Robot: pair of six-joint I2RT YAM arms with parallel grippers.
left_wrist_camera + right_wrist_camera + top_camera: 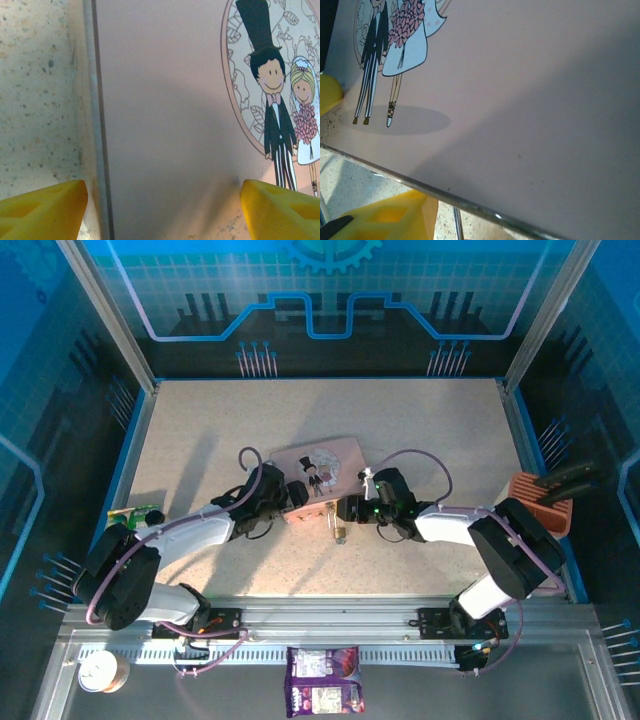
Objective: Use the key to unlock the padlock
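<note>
The tiny brass padlock (340, 533) lies on the table just in front of the near edge of the pink tin (318, 478). A thin silver rod (456, 223) shows under the tin's rim; I cannot tell whether it is the shackle. The key is hidden. My left gripper (291, 502) is at the tin's near left corner, its yellow fingers (42, 210) spread wide, one beside the tin and one over the lid (165, 125). My right gripper (347, 508) is at the tin's near right edge. One of its yellow fingers (385, 220) shows below the rim; the lid (520, 100) hides the other.
A terracotta rack (540, 502) stands at the right wall and a green packet (138, 515) lies at the left edge. A purple packet (322, 680) and a small roll (102, 672) sit on the rail in front of the arm bases. Frame posts enclose the table.
</note>
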